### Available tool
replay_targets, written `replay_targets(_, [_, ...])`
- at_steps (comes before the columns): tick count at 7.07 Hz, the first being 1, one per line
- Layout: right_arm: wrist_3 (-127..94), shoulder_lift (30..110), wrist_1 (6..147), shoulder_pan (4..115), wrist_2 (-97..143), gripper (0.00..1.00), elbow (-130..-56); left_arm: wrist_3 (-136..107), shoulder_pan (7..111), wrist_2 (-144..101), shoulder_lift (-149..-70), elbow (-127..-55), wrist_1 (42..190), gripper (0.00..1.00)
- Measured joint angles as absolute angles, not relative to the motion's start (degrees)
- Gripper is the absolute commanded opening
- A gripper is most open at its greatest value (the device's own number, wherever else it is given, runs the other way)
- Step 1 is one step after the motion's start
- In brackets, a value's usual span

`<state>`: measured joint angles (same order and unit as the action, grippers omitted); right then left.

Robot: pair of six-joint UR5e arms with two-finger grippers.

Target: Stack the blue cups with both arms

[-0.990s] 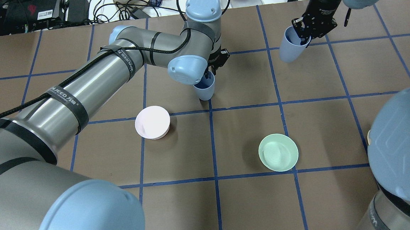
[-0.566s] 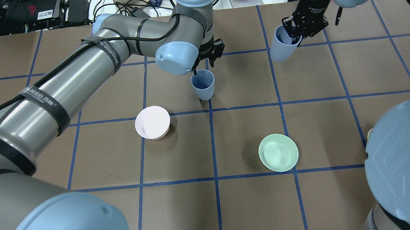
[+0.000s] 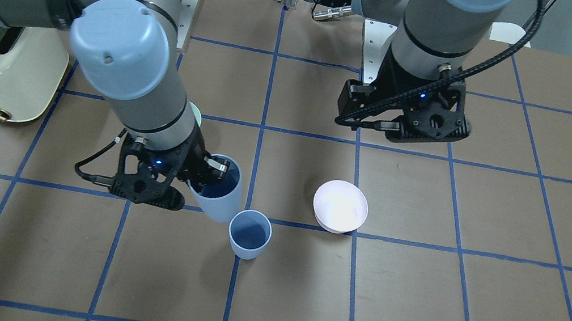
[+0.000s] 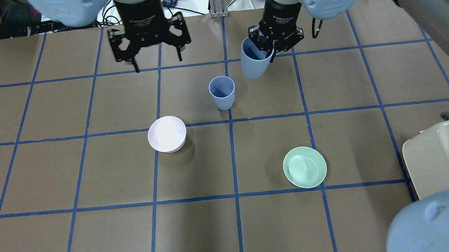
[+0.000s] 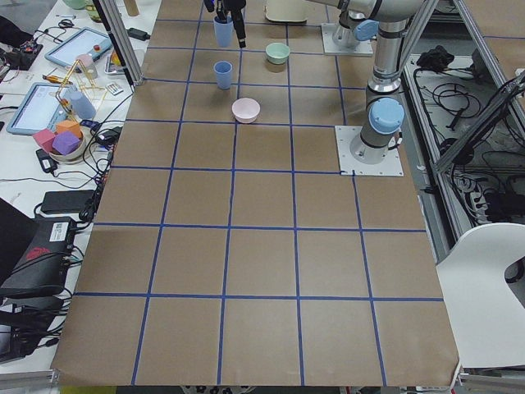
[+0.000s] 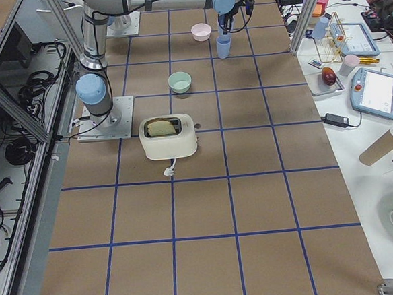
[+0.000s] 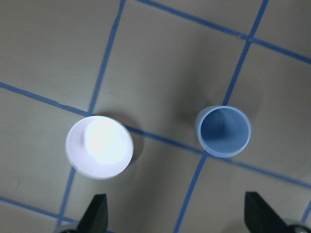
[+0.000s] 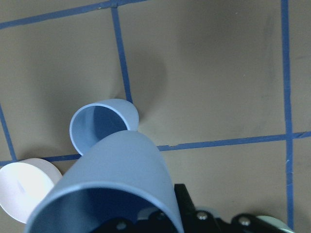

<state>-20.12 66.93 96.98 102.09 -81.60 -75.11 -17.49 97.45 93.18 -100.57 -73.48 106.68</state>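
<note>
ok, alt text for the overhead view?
The right gripper holds a tilted blue cup by its rim, beside and beyond a second blue cup standing upright on the brown table. The left gripper hangs open and empty; a pink bowl, a green bowl and a toaster sit nearer the camera.

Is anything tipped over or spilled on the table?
Nothing is spilled or tipped. The standing cup is upright; the pink bowl and green bowl sit flat. Only the held cup looks odd: it hangs in the air, seemingly a bit tilted, pinched by its rim in the right gripper.
</note>
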Motion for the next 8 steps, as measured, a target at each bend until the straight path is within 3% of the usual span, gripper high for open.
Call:
replay_targets(2, [-25.7, 65.5, 99.3, 106.1, -81.6, 0.00, -75.2, -14.5, 94.9, 93.3, -95.2, -80.9, 100.3, 1.00])
replay_targets(4, [-26.7, 64.6, 100.0, 106.9, -83.1, 0.00, -75.4, -13.5, 93.6, 93.0, -92.9, -86.7, 88.0, 1.00])
replay_targets(8, [-28.6, 62.7, 100.1, 107.1, -84.0, 0.03, -75.5, -13.3, 93.1, 92.2, -91.8, -88.0, 85.6, 1.00])
